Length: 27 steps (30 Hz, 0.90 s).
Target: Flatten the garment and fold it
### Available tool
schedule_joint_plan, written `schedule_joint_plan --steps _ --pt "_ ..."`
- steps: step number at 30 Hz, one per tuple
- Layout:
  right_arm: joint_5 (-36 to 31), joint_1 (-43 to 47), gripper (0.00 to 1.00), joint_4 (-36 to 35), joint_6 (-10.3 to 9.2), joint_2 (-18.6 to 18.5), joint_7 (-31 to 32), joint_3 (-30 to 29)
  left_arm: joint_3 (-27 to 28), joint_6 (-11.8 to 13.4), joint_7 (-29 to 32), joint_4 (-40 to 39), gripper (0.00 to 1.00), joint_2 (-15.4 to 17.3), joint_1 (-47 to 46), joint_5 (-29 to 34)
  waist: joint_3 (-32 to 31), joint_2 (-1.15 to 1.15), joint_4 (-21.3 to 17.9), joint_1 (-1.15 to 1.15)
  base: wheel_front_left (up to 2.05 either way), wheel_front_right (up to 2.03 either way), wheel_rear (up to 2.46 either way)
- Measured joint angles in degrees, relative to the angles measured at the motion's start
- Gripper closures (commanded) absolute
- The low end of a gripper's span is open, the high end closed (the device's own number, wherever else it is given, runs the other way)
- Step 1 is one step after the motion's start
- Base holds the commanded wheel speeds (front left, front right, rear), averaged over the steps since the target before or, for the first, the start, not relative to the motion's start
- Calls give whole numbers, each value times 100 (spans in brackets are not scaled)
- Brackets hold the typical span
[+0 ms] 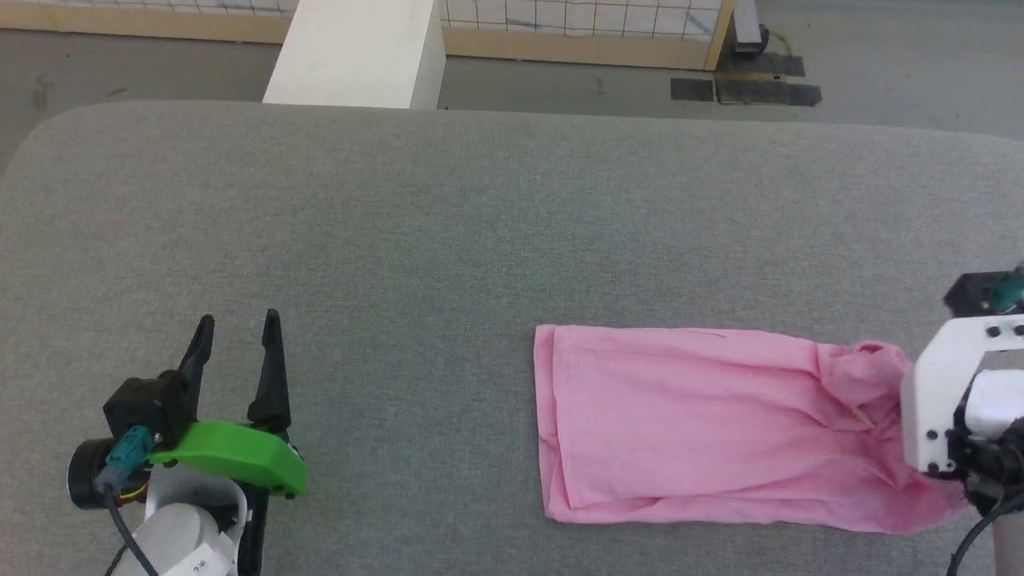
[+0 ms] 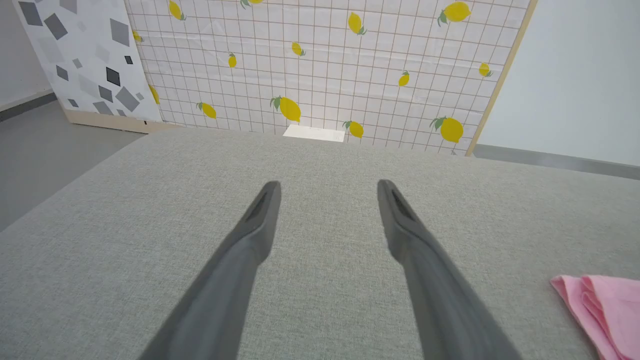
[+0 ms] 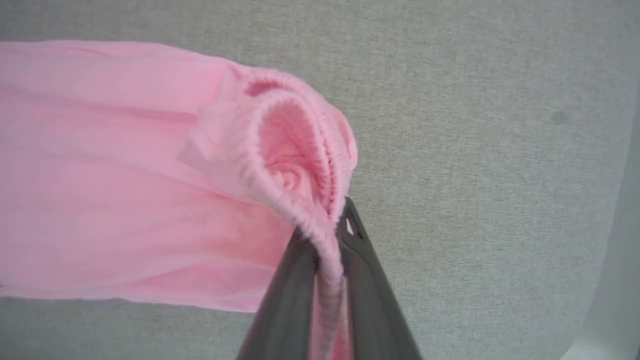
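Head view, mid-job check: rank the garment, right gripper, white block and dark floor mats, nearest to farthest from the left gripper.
From the left gripper:
1. Garment, on the table to its right.
2. White block, past the table's far edge, and right gripper, at the garment's far end: too close to call.
3. Dark floor mats, beyond the table, far right.

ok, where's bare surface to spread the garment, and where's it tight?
Free: the broad grey surface beyond the garment up to the far edge, and the strip between the open left gripper and the garment's left hem. Crowded: the right end, where the right gripper is shut on the bunched waistband; the near strip is narrow.
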Motion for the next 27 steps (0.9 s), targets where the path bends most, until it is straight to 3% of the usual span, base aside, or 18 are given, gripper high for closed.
schedule_joint_plan --steps 5,11,17,27 --pt "954 277 100 -909 -1 194 655 299 -74 0 261 13 0 51 10 -15 -71 0 23 0 0 0 0" --pt "1214 302 100 -1157 -1 658 472 780 -103 0 361 -31 0 56 24 -49 -111 0 101 0 0 0 0" --pt "1016 80 100 -459 -1 910 -274 1474 -187 -5 394 -20 0 47 26 -85 -105 0 252 0 0 0 0" --pt "678 -639 100 1076 -1 945 -1200 2631 -205 -10 276 130 0 -53 20 -168 -5 0 534 0 0 0 0"
